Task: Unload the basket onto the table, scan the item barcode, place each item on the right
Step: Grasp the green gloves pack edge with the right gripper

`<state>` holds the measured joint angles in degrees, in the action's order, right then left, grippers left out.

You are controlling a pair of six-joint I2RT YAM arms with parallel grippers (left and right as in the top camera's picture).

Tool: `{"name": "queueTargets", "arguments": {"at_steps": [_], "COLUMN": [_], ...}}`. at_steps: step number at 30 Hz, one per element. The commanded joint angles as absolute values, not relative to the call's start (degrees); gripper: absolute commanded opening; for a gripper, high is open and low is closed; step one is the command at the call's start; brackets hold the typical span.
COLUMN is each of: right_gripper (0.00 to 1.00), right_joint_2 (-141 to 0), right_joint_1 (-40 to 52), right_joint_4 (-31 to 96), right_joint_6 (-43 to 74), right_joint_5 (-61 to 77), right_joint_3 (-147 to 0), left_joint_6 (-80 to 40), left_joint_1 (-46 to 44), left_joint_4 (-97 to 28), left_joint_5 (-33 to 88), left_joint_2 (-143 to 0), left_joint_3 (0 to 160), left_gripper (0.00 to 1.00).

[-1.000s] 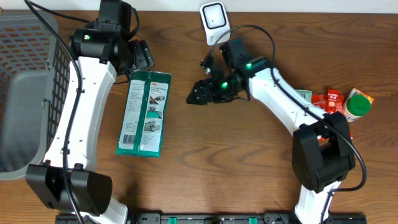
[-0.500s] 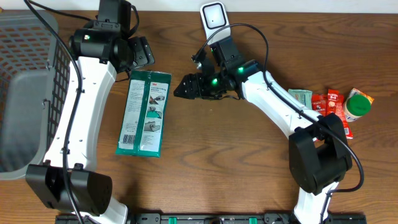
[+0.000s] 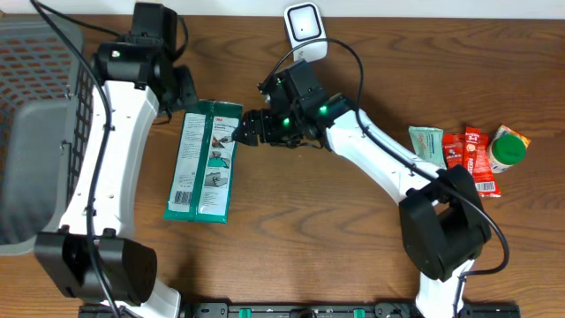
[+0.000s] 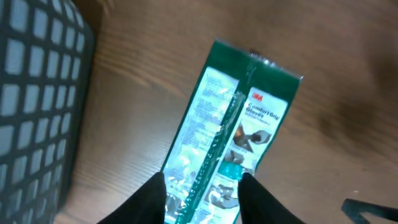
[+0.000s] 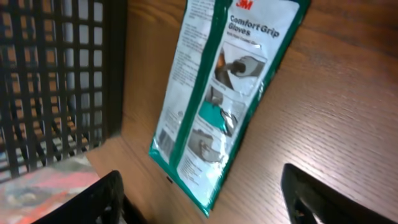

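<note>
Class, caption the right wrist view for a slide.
Open right gripper facing a green-and-white plastic glove packet, flat on the brown wooden table.

Glove packet (image 3: pixel 205 161) barcode (image 3: pixel 183 198), seemingly too small

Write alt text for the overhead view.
A green-and-white glove package lies flat on a wooden table between two robot arms, the right gripper open beside its top right edge and the left gripper near its top left corner. A white scanner stands at the back, a grey basket at left.

White arm shells (image 3: pixel 110 168), black joints (image 3: pixel 450 231), green status lights (image 3: pixel 323 109)
</note>
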<state>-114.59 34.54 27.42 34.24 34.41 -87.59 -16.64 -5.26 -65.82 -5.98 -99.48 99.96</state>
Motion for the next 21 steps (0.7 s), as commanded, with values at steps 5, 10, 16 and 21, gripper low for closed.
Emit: {"name": "queueTargets", "arguments": {"at_steps": [5,10,16,21], "right_gripper": [0.67,0.67,0.67,0.66], "right_joint_2": [-121.40,-124.05,-126.50,-126.80], "right_joint_1": [36.29,36.71,37.21,37.65], "right_joint_4": [22.61,21.47,18.35,17.50], "right_joint_6": [35.92,35.94,35.97,35.97], "right_joint_5": [34.37,34.37,34.61,34.57], "right_joint_3": [-88.16,-88.16,-88.16,-88.14], "left_joint_6": [-15.29,-15.57,-16.34,-16.34], "left_joint_1": [-3.79,-1.69,0.49,0.58], "left_joint_4": [-62.00,-56.58,-49.89,-45.41], "left_joint_5": [-8.23,-8.47,-8.43,-8.45], "left_joint_2": [-99.11,-99.35,-100.29,-101.80], "left_joint_3": [91.18,85.17,78.32,73.25], "left_gripper": [0.15,0.13,0.10,0.08]}}
